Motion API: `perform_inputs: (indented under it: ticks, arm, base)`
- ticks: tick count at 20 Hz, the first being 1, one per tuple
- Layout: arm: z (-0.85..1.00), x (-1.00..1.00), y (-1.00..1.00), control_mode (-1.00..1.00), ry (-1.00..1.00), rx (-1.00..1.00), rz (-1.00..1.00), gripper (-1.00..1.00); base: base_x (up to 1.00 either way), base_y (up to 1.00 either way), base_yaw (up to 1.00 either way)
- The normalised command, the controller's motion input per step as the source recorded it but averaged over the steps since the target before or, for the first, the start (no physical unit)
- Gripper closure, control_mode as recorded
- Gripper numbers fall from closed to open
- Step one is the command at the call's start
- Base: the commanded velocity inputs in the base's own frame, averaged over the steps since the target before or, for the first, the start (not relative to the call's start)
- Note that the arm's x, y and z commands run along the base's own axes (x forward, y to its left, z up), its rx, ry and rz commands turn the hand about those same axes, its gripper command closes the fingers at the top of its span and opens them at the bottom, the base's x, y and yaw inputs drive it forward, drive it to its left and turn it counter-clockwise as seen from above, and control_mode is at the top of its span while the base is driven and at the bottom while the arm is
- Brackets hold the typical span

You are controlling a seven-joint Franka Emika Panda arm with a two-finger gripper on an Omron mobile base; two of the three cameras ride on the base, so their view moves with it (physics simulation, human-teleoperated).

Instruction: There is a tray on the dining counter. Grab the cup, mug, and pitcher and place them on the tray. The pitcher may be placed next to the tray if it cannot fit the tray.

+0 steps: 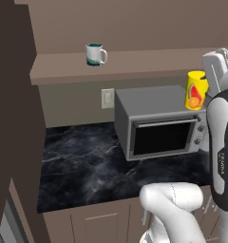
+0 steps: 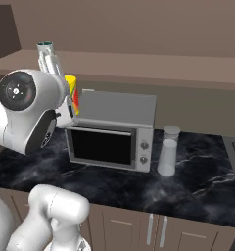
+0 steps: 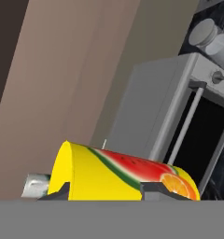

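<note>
On the desk: black marble desk point(image 1: 82, 161) carries a grey microwave point(image 1: 158, 121).
Pitcher: grey pitcher point(image 2: 168, 150) stands just right of the microwave.
Cup: yellow cup point(image 3: 118, 175) above the microwave's top.
Mug: white mug point(image 1: 95, 54) on the shelf point(image 1: 63, 66).
Tool: tool point(image 3: 107, 192) clamped on the cup.

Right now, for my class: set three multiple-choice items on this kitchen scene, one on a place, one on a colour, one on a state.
1. Where does the mug stand?
A on the shelf above the oven
B inside the oven
C on the floor

2. What colour is the cup mostly?
A blue
B yellow
C green

3. How is the oven door?
A wide open
B missing
C shut

Answers: 1 A, it stands on the brown ledge behind the oven; 2 B, yellow with fruit prints; 3 C, the door lies flush with the oven's front.
</note>
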Motion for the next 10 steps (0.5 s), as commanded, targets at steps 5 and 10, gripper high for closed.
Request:
perform_inputs:
  ticks: [5, 10]
  arm:
    - [-0.21, -0.1, 0.25, -1.0, 0.0, -0.01, 0.0, 1.0]
    - [-0.14, -0.18, 0.0, -1.0, 0.0, 0.0, 0.0, 1.0]
  base:
    - [0.0, 0.0, 0.0]
    - [0.0, 0.0, 0.0]
